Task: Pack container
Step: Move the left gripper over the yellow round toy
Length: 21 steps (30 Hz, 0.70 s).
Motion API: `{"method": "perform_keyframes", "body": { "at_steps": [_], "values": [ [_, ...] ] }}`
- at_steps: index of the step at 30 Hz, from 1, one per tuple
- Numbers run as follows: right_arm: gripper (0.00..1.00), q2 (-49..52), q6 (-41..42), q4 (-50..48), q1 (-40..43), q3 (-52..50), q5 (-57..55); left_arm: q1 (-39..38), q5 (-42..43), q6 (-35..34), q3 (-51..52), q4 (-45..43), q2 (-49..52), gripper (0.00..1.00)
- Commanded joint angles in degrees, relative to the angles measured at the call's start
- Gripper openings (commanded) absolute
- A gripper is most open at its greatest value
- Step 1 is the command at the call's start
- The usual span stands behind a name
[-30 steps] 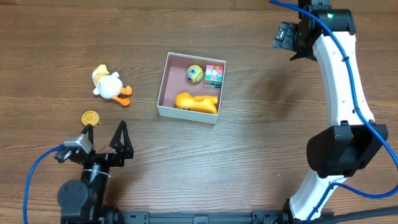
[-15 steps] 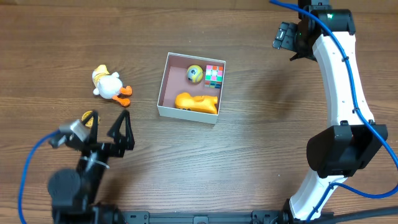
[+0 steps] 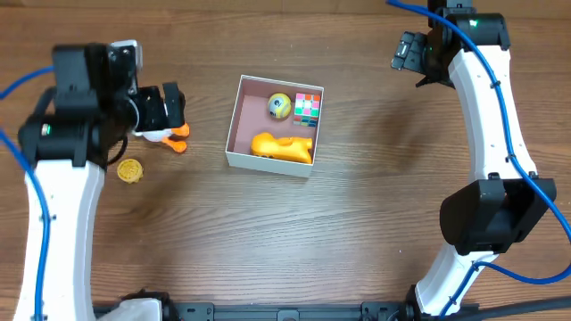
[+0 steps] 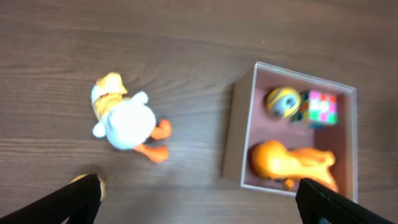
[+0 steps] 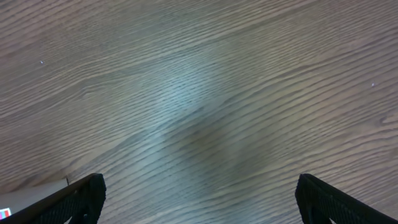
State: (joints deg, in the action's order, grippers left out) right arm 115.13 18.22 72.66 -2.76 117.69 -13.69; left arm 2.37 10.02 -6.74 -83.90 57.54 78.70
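Observation:
The container (image 3: 268,161) is a square white-walled box with a pinkish floor at the table's middle. It holds a yellow ball (image 3: 279,105), a colourful cube (image 3: 308,107) and an orange toy (image 3: 281,145). A white and yellow duck toy (image 3: 169,135) lies to its left, partly under my open left gripper (image 3: 153,109). The left wrist view shows the duck (image 4: 124,118) lying on the wood beside the container (image 4: 239,137), above the empty left gripper (image 4: 199,202). My right gripper (image 3: 410,53) hovers open at the back right, and the right wrist view shows that gripper (image 5: 199,199) over bare wood.
A small gold disc (image 3: 130,170) lies on the table in front of the duck, and in the left wrist view the disc (image 4: 94,182) peeks out by my left fingertip. A corner of the container (image 5: 31,194) shows at the lower left of the right wrist view.
My left arm has swung from the table's front edge up to the duck, its jaws staying open. The right arm and the toys have not moved.

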Motion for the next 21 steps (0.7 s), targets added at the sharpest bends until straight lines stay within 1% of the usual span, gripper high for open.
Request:
{"method": "perform_keyframes", "body": {
  "at_steps": [1, 5, 6, 9, 11, 12, 17, 21],
  "values": [
    [1.00, -0.55, 0.50, -0.33, -0.11, 0.07, -0.20, 0.24, -0.55, 4.42, -2.73, 2.71, 3.82, 1.00],
    [1.00, -0.55, 0.48, -0.33, -0.11, 0.07, -0.20, 0.26, -1.05, 4.94, -2.73, 8.46, 7.32, 1.00],
    [1.00, -0.55, 0.50, -0.33, -0.11, 0.07, -0.20, 0.24, -4.31, 5.64, -2.73, 9.42, 8.46, 1.00],
    [1.00, -0.55, 0.48, -0.33, -0.11, 0.07, -0.17, 0.61, -13.22, -1.75, -2.71, 11.50, 11.87, 1.00],
    [1.00, -0.55, 0.48, -0.33, -0.11, 0.07, -0.17, 0.94, -17.66, -7.10, -2.49, 12.15, 14.73, 1.00],
    [1.00, -0.55, 0.50, -0.33, -0.11, 0.07, -0.20, 1.05, -18.51, -7.93, -2.34, 12.31, 16.39, 1.00],
    [1.00, -0.55, 0.48, -0.33, -0.11, 0.07, -0.20, 1.16, -18.34, -7.91, -2.32, 12.48, 24.79, 1.00],
    [1.00, -0.55, 0.50, -0.33, -0.11, 0.07, -0.17, 1.84, -18.34, -8.31, -2.29, 13.16, 29.27, 1.00]
  ]
}}
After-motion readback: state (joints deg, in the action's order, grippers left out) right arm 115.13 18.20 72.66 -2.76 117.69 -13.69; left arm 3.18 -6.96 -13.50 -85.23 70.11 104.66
